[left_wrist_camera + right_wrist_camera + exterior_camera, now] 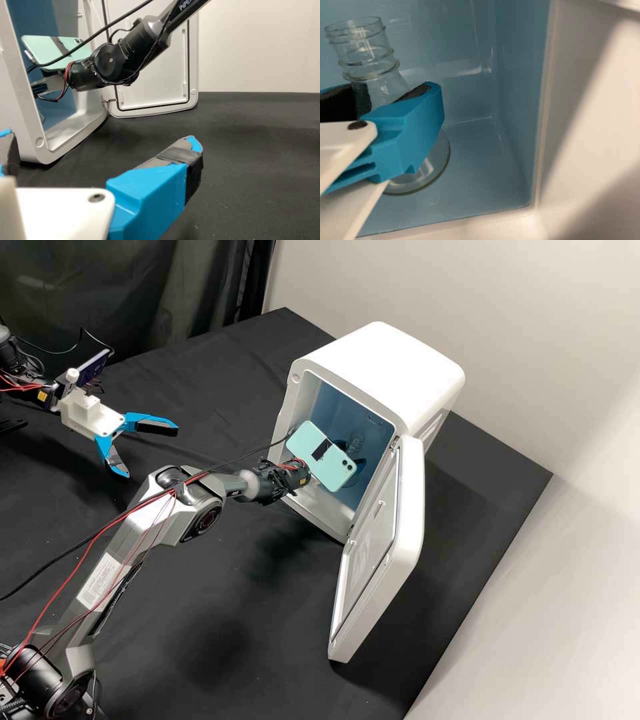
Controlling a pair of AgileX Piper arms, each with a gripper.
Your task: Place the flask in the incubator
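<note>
- The flask [370,60] is clear glass, cone-shaped, with a ribbed threaded neck and an open mouth. It stands upright on its round base on the floor of the incubator [393,367].
- The incubator is a smooth white box with rounded corners and a glossy pale-blue lining. Its door [393,547], a flat white slab with a rounded rim, is swung wide open.
- The right pincer [390,102] has bright blue plastic fingers with dark pads on a white body. It is closed on the flask at the shoulder, one finger on either side.
- The left pincer [149,451] hangs above the tabletop [233,600], well apart from the incubator. Its fingers are spread wide with nothing between them.
- The tabletop is covered in matt black cloth, faintly creased.
- In the high view a flat mint-green device [327,457] on the right wrist stands in front of that pincer at the incubator's mouth. Red and black cables [133,520] run along the grey arm.
- The right wrist view looks into the chamber, at its floor and a rear corner.
- The left wrist view, low over the cloth, takes in the right arm's wrist entering the opening and the door's framed inner face.
- Count: one flask, one incubator with one door, two arms, two fingers per pincer.
</note>
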